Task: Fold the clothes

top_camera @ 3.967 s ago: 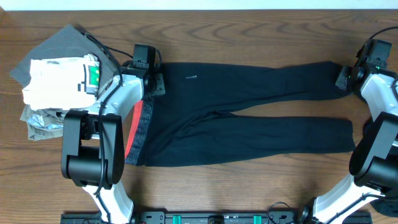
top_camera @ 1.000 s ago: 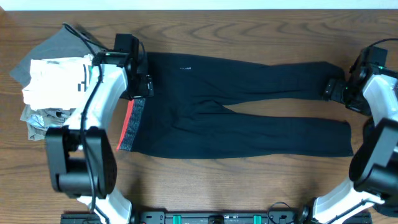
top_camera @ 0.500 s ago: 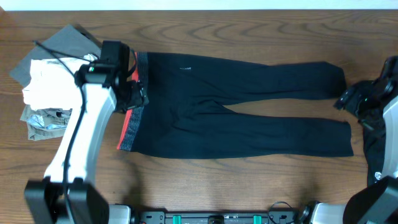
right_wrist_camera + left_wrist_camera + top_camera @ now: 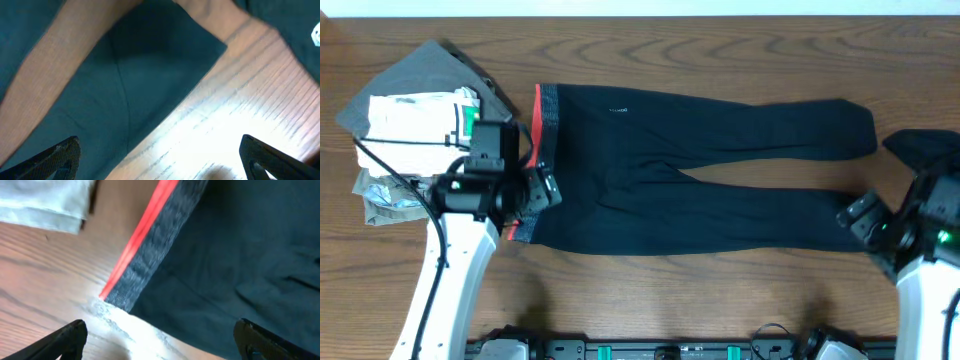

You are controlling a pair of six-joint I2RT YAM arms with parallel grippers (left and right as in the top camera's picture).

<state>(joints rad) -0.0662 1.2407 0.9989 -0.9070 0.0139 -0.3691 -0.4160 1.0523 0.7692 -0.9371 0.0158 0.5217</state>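
Note:
The clothes are long black trousers (image 4: 700,170), flat on the table with the legs pointing right. Their grey waistband (image 4: 547,115), edged coral red, is at the left. My left gripper (image 4: 544,190) hovers over the waistband's near corner (image 4: 120,292), open and empty, fingers (image 4: 70,336) wide apart. My right gripper (image 4: 856,218) is open over the hem of the near leg (image 4: 150,65), holding nothing. A second black garment (image 4: 918,146) lies at the far right, with a small white mark (image 4: 316,34) in the right wrist view.
A pile of folded cloth sits at the back left: a grey garment (image 4: 415,72), a white one (image 4: 410,115) and a pale patterned one (image 4: 385,190). Bare wood table (image 4: 670,300) runs along the front, below the trousers.
Both arms have drawn toward the table's front. The left gripper went from the far waistband corner to the near one, the right from the far leg's hem to the near leg's hem.

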